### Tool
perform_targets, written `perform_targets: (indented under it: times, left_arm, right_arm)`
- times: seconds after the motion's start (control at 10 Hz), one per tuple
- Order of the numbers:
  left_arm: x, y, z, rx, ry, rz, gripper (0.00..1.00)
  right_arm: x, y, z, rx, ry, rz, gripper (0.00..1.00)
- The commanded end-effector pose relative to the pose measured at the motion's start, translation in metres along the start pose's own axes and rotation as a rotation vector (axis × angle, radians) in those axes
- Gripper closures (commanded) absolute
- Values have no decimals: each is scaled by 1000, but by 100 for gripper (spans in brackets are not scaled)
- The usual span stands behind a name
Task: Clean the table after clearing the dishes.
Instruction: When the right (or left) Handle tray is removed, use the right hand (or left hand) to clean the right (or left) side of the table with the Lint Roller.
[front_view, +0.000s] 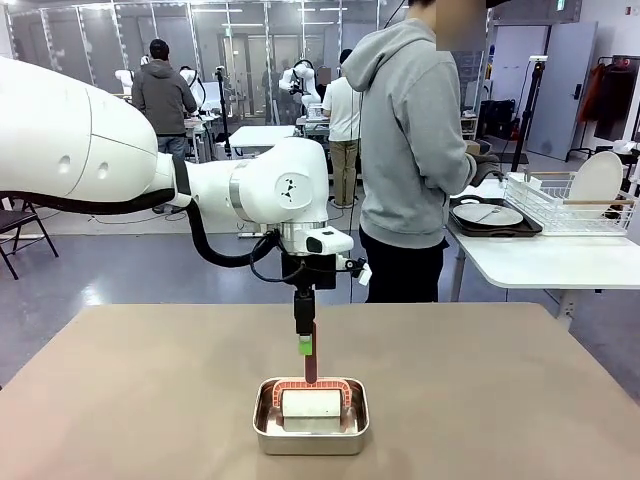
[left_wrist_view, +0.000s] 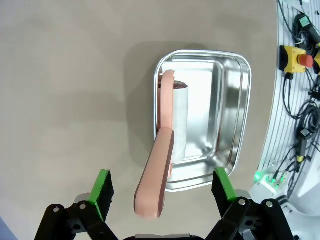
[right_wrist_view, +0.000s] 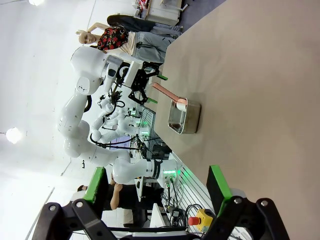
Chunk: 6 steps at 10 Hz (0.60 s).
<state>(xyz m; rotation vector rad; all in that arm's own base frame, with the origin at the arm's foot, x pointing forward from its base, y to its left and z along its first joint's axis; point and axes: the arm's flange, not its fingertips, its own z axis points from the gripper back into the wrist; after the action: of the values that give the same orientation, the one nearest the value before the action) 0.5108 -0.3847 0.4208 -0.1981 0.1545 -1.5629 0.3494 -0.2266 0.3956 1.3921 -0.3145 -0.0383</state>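
The tan table (front_view: 500, 400) carries a silver pan (front_view: 262, 430) near its front edge. Inside the pan lies a white cleaning roller (front_view: 310, 402), and its reddish-brown handle (front_view: 311, 362) stands up out of the pan. My left gripper (front_view: 304, 345) hangs right over that handle. In the left wrist view the left gripper (left_wrist_view: 163, 182) is open, with the handle (left_wrist_view: 155, 175) between the wide jaws and touching neither pad. My right gripper (right_wrist_view: 156, 177) is open and empty above the table (right_wrist_view: 250, 75). One of the dishes (front_view: 490, 215) lies on a dark tray on the white side table.
A person in a grey hoodie (front_view: 410, 130) stands at the table's far edge, turned toward the white side table (front_view: 540, 260). A wire rack (front_view: 570, 200) there holds a white plate. Cables and a red stop button (left_wrist_view: 305, 60) sit past the near table edge.
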Motion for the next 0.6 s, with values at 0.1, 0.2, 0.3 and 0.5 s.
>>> perform_targets:
  times: [0.1, 0.2, 0.3, 0.5]
  left_arm:
    - [10, 1, 1, 16, 42, -43, 0]
    - [11, 0, -1, 7, 45, -48, 0]
    - [12, 0, -2, 4, 45, -57, 0]
    - [12, -1, -3, 4, 45, -64, 19]
  right_arm:
    - [-1, 3, 0, 1, -1, 8, 0]
    - [-1, 3, 0, 1, -1, 8, 0]
    - [-1, 3, 0, 1, -1, 8, 0]
    - [-1, 3, 0, 1, -1, 8, 0]
